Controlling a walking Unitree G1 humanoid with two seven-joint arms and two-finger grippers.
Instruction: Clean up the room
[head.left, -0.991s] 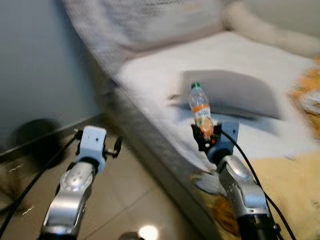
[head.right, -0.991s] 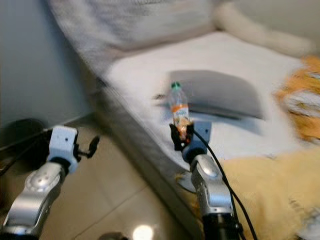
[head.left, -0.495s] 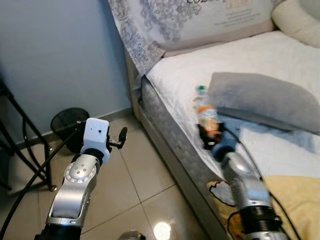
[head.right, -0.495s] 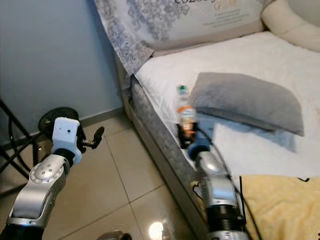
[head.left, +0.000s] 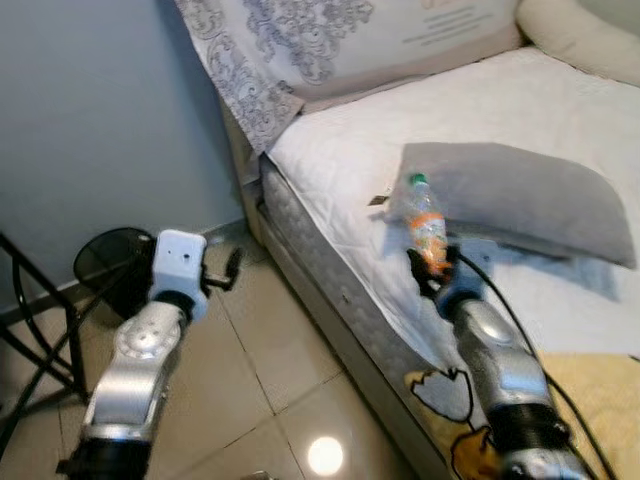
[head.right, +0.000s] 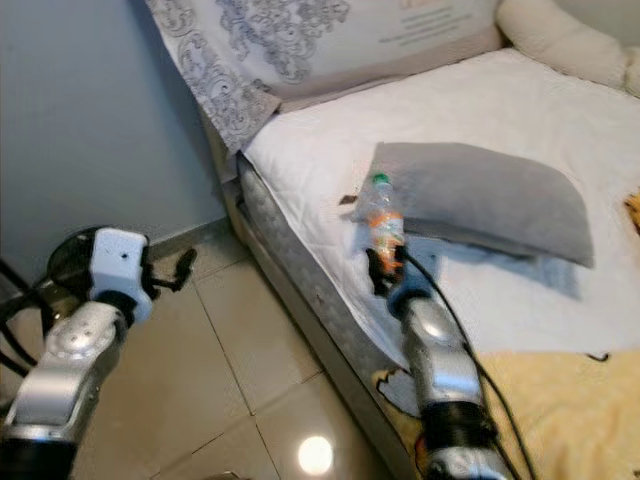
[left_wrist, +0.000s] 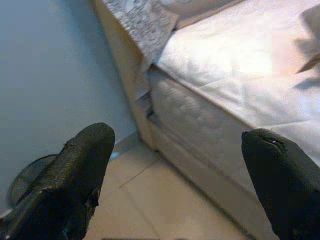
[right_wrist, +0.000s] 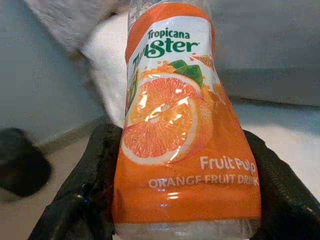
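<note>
My right hand (head.left: 432, 272) is clenched on the juice bottle (head.left: 424, 222), gripping it low on the orange label (right_wrist: 175, 125). The right wrist view shows one black finger (right_wrist: 82, 190) pressed against each side of the label. The bottle stands nearly upright above my hand, green cap (head.left: 418, 180) uppermost, held over the near edge of the bed (head.left: 330, 180).

My left hand (head.left: 222, 272) is released and holds nothing. Its two fingers (left_wrist: 75, 170) stand spread apart over the tiled floor (head.left: 260, 370), beside the bed frame.

On the floor near the left arm sits a dark wire-mesh bin (head.left: 110, 262), close to the blue wall (head.left: 90, 120). Beyond the bottle lies a grey pillow (head.left: 520, 195) on the white mattress cover. At the head of the bed leans a large patterned pillow (head.left: 330, 40).

Hazards, in my judgement:
- The grip is low and the bottle extends well above my fingers. A fast swing of the arm could tip it or twist it out of the hold.
- The label is smooth plastic. Any slackening of the clench could let the bottle slide down.
- If the mesh bin is the destination, the bottle must cross over the bed edge. A low carry path could strike the mattress side or my left arm.
</note>
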